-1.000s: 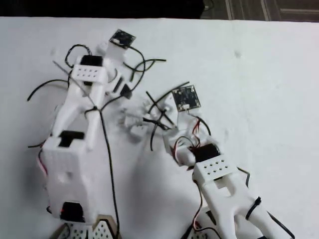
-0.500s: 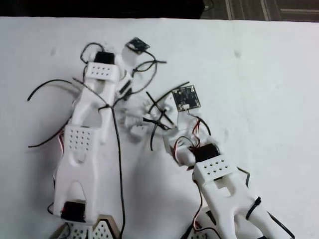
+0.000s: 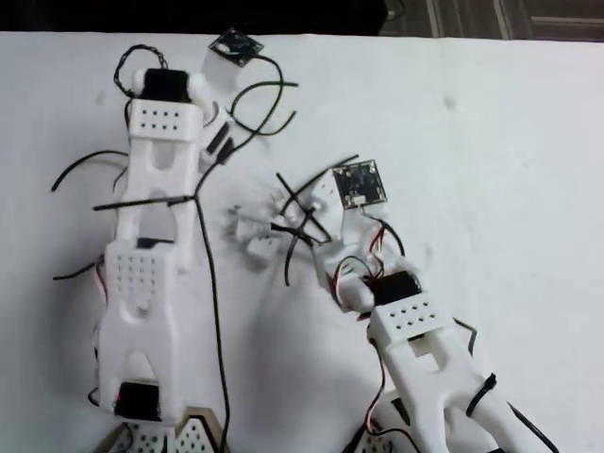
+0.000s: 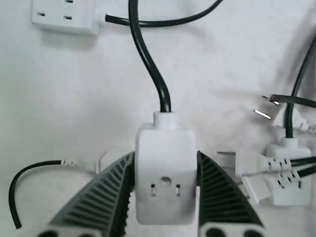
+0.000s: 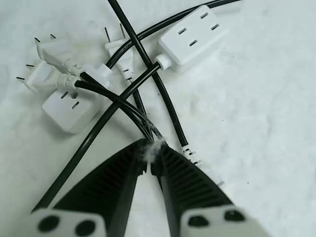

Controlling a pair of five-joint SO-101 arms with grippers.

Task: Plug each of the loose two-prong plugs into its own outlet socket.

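Note:
In the left wrist view my left gripper [image 4: 165, 158] is shut on a white outlet socket [image 4: 165, 173], its black cord running away from the fingers. A second white socket [image 4: 64, 15] lies farther off, and several white two-prong plugs [image 4: 269, 168] lie in a cluster to one side. My right gripper [image 5: 149, 150] is shut on a bundle of black cords [image 5: 133, 111]. Beyond it lie loose plugs [image 5: 49, 54], one socket [image 5: 192, 34] and another socket [image 5: 69, 108]. From above, the left gripper [image 3: 215, 146] is at the far left and the right gripper [image 3: 319, 247] is mid-table.
Black cords [image 3: 260, 104] loop and cross over the white table [image 3: 491, 142] around both arms. The plug cluster [image 3: 260, 226] sits between the arms. The table's far right holds nothing but bare surface.
The left arm has stretched toward the far side of the table, carrying its wrist and the cords there with it. The right arm has shifted only slightly.

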